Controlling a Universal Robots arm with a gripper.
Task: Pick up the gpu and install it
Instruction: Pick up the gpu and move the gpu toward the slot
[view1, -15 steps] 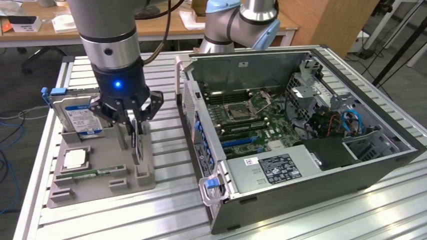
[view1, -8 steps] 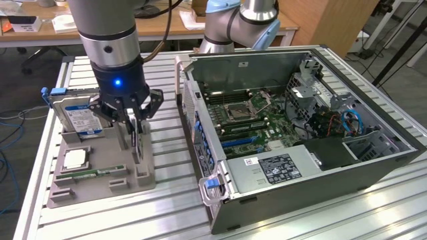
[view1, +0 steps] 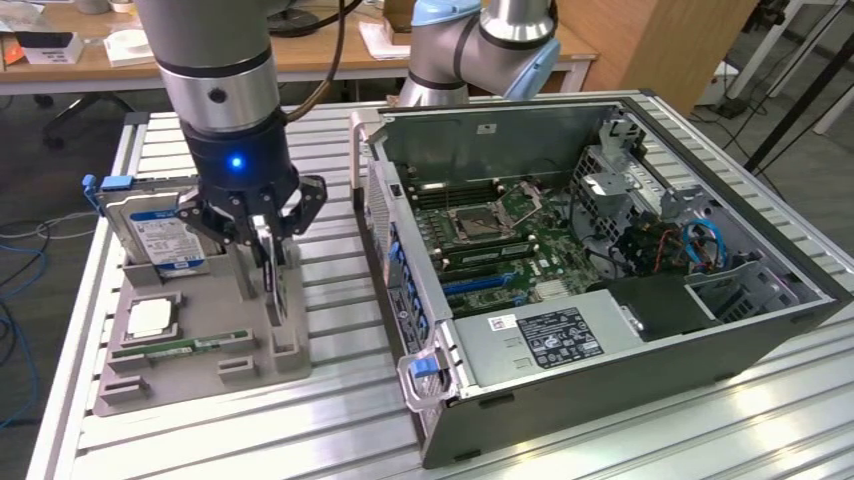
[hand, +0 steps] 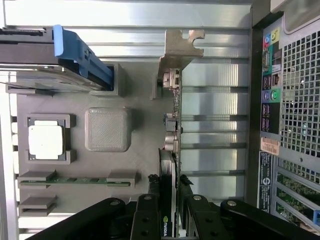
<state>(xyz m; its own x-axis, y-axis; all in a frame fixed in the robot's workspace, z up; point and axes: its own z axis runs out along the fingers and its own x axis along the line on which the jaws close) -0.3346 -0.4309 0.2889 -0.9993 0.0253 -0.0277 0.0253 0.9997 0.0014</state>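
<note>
Item: gpu (view1: 275, 280) (hand: 169, 165), a thin card with a silver end bracket (hand: 178, 50). It stands on edge in a slot of the grey parts tray (view1: 200, 385) (hand: 142, 85), along the tray side nearest the computer case (view1: 641, 370) (hand: 295, 100). The upright seating appears intended to leave the card's top edge free for a grasp from above. Tool (view1: 267, 235) (hand: 169, 195): directly over the tray, fingers lowered either side of that top edge and narrowed onto it, so the card looks pinched between the pads (hand: 186, 200). Whether the card has left its slot cannot be told; it looks seated or barely raised. The grip falls on the half of the card away from the bracket, leaving the bracket clear. Other tray contents: a hard drive (view1: 154, 235) (hand: 30, 60) with a blue handle, upright at the tray's far side from the card; a processor (view1: 150, 318) (hand: 46, 141) flat in a square pocket; a narrow green memory stick (view1: 180, 347) (hand: 75, 179) in its own holders. Each sits in a fitted recess, apart from the rest. Case: open on its side beside the tray, motherboard (view1: 494, 240) exposed upward, evidently so parts can be lowered in. Tray and case both rest on the slatted metal table (view1: 334, 420) (hand: 210, 100).
</note>
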